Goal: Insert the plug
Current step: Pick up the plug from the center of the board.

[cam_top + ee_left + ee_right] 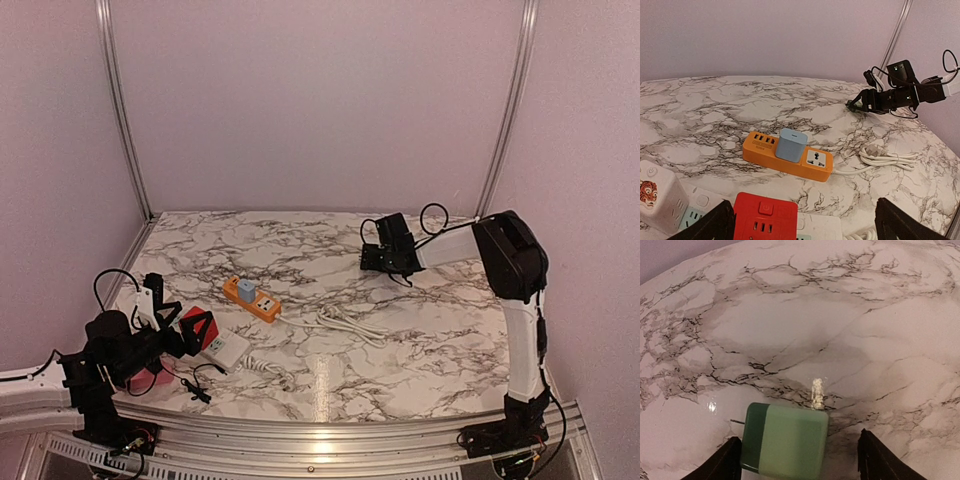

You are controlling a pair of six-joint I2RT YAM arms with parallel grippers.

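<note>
A green plug [785, 445], light green with a dark green band, lies on the marble table between the fingers of my right gripper [797, 462]. That gripper is open: the left finger [725, 462] is close beside the dark band and the right finger [880, 457] stands well apart. In the top view the right gripper [390, 257] hides the plug at the back right. An orange power strip [790, 161] holds a blue plug [792, 145] and has one free socket [819, 160]. My left gripper [805, 227] stands open over a red socket cube [765, 217].
A white power strip [825, 227] lies under the red cube, and a white cube with a tiger sticker [657, 200] stands to its left. The orange strip's coiled white cable [887, 157] lies to its right. Pale walls and metal posts [125, 120] enclose the table.
</note>
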